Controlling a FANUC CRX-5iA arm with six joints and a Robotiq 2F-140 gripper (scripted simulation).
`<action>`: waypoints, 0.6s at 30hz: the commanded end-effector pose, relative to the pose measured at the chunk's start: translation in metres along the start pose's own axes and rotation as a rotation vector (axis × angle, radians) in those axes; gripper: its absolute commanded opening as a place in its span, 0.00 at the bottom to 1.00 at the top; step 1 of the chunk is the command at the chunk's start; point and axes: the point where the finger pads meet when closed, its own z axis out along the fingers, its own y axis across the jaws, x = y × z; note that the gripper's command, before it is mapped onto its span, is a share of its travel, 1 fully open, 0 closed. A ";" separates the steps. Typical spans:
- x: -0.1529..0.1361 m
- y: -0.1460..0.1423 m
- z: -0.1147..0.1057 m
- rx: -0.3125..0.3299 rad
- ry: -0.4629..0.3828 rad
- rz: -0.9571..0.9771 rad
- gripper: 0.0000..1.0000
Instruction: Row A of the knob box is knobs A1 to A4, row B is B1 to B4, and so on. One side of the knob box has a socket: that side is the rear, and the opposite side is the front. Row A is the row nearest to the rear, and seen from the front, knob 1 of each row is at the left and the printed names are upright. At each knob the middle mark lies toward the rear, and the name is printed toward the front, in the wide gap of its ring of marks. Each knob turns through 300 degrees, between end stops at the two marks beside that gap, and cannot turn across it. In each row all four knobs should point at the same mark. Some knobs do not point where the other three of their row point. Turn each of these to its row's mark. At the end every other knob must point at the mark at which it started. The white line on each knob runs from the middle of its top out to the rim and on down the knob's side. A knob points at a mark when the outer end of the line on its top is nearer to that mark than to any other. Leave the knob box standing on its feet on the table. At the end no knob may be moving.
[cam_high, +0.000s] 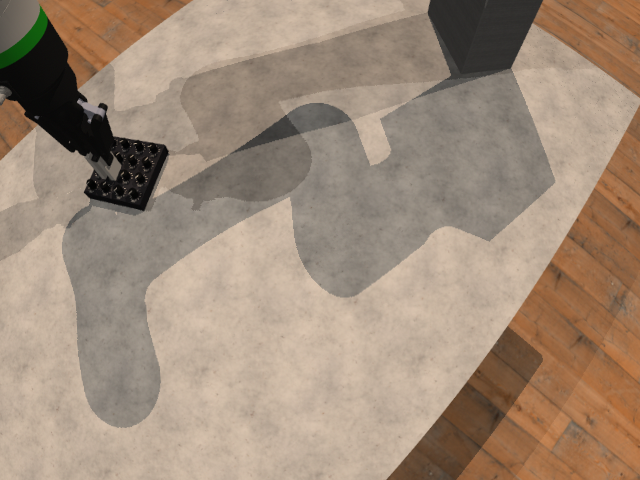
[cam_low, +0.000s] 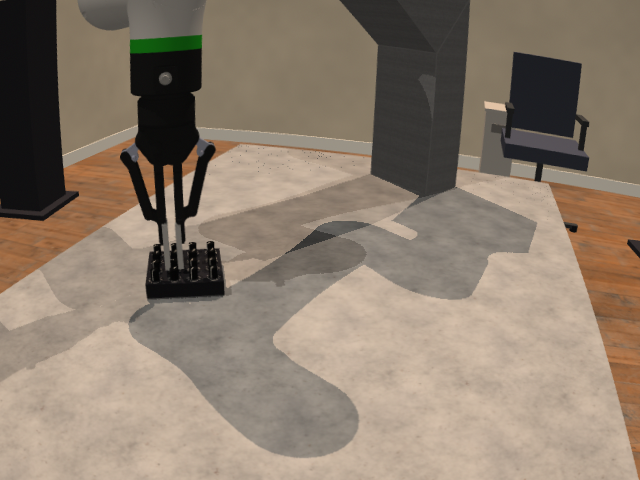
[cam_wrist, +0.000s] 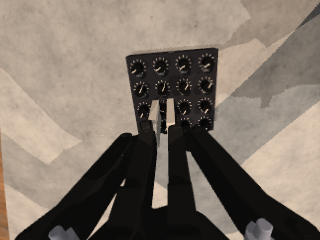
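The black knob box (cam_high: 130, 172) stands on the table at the far left, with several small black knobs in rows on top. It also shows in the exterior view (cam_low: 185, 272) and in the wrist view (cam_wrist: 172, 89). My gripper (cam_wrist: 164, 109) points straight down onto the box. Its two light finger pads are shut on one knob (cam_low: 173, 259) in the box's half nearest the wrist camera, second column from the left there. That knob's white line is hidden by the fingers. The gripper also shows in the top view (cam_high: 104, 166). The printed names are too small to read.
A dark grey pillar (cam_low: 417, 98) stands at the back of the table. A black column (cam_low: 28, 108) stands on the floor to the left. An office chair (cam_low: 542, 118) is off the table at the back right.
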 end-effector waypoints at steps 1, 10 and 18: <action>0.000 0.000 0.000 0.011 0.014 0.000 0.05; 0.000 0.000 0.000 0.011 0.014 0.000 0.12; 0.000 0.000 0.000 0.011 0.014 0.000 0.12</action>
